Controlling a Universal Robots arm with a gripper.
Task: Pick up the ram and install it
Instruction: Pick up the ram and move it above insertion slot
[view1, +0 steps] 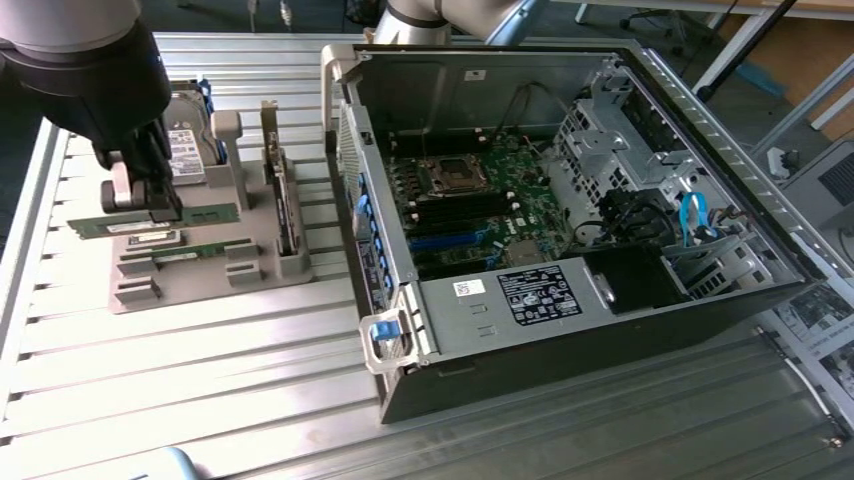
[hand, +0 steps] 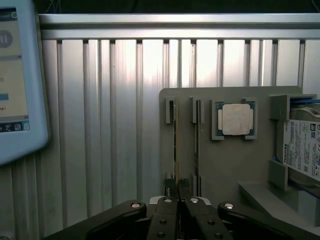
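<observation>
Wrist view: edge-on ram (hand: 175, 145), near end buried in clamped hand (hand: 177, 187)

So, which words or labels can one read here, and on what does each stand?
"TOSHIBA": white label of the hard drive.
Too small or blurred to read: screen; black sticker and white sticker on the computer case; label on the ram stick.

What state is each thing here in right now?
gripper: shut on the ram
ram: on edge in the holder, gripped
second ram stick: in the holder, untouched
processor chip: lying flat in its pocket
computer case: side open, board exposed
</observation>
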